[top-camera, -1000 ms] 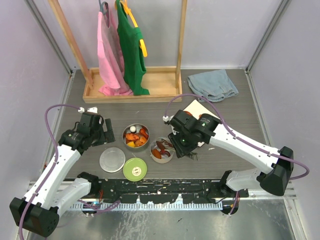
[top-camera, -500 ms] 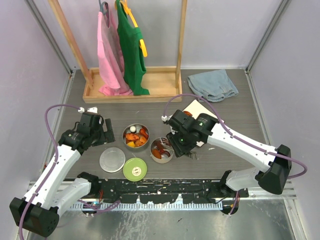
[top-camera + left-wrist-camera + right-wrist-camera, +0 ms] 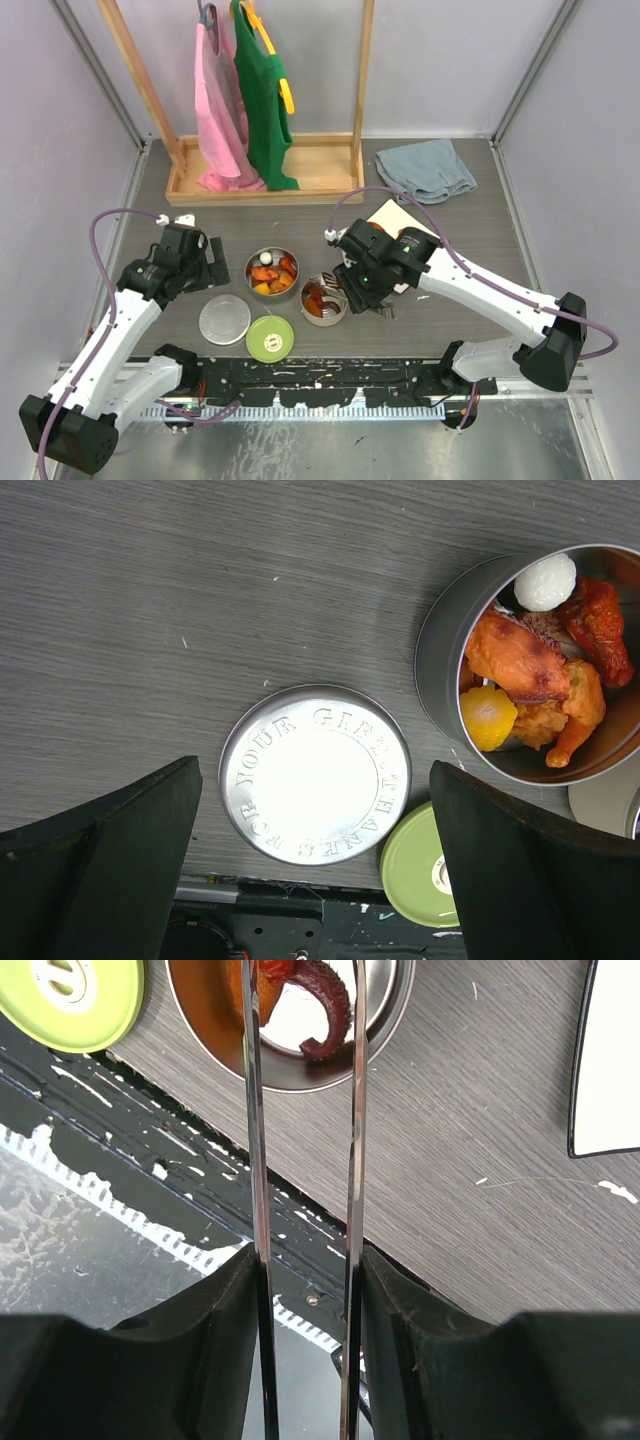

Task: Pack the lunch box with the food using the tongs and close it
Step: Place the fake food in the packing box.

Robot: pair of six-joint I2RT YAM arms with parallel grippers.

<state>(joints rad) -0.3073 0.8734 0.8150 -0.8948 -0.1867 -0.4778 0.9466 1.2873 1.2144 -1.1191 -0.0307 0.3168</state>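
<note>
1. Looks like the right pincer [image 3: 308,1260] has just eased its squeeze on the slim silver metal tongs [image 3: 355,1160]. It's still gripping them, about half closed, and the arms have sprung apart.
2. So I'd say the red curled food chunk [image 3: 330,1020] is now dropped in the round steel tin [image 3: 385,1020] near the counter's near edge.
3. The left pincer [image 3: 315,780] hangs wide open and empty over the flat steel lid [image 3: 315,720], with the lime-green lid [image 3: 425,865] just beside it. Both lids are still off.
</note>
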